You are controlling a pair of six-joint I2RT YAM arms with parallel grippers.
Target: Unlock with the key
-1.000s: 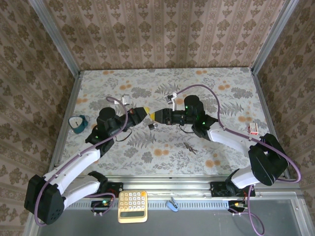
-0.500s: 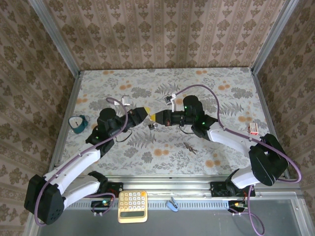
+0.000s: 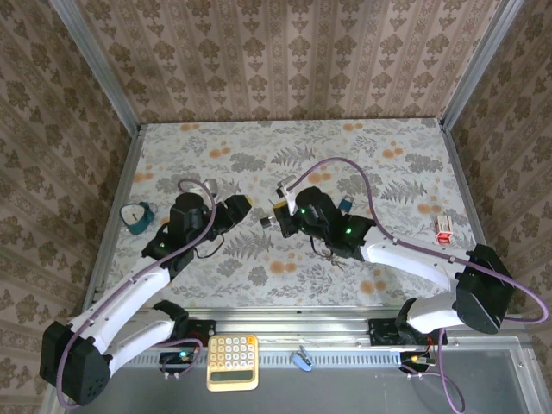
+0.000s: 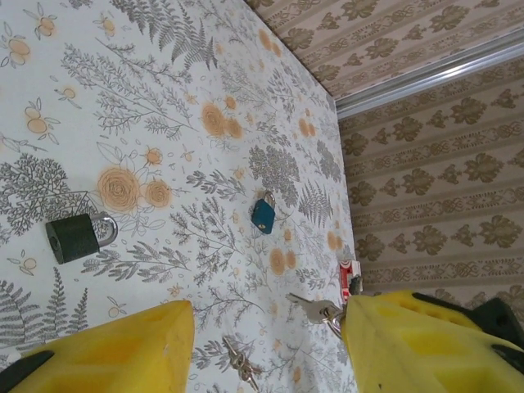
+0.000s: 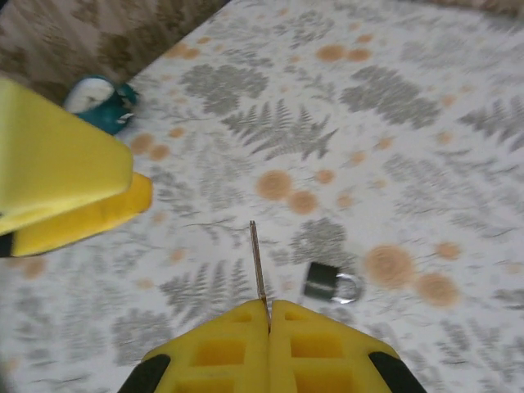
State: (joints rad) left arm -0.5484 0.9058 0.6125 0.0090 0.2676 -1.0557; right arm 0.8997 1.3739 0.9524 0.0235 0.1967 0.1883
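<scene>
The top camera looks down steeply from 6 o'clock, far off. Both wrist cameras skim low over the flowered table (image 3: pixel 388 155), sharing the small dark-green metal padlock (image 4: pixel 74 237) (image 5: pixel 332 284).

Yellow calculator (image 3: pixel 232 362) near blue clip (image 3: pixel 304 359); teal object (image 3: pixel 138 216) at left.

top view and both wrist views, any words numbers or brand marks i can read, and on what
No text can be read anywhere.
calculator: key markings too small to read.
red and white item at far right: any label is too blurred.
dark padlock: no legible marking.
blue padlock: too small to tell.
key in the right hand: no stamp legible.
</scene>
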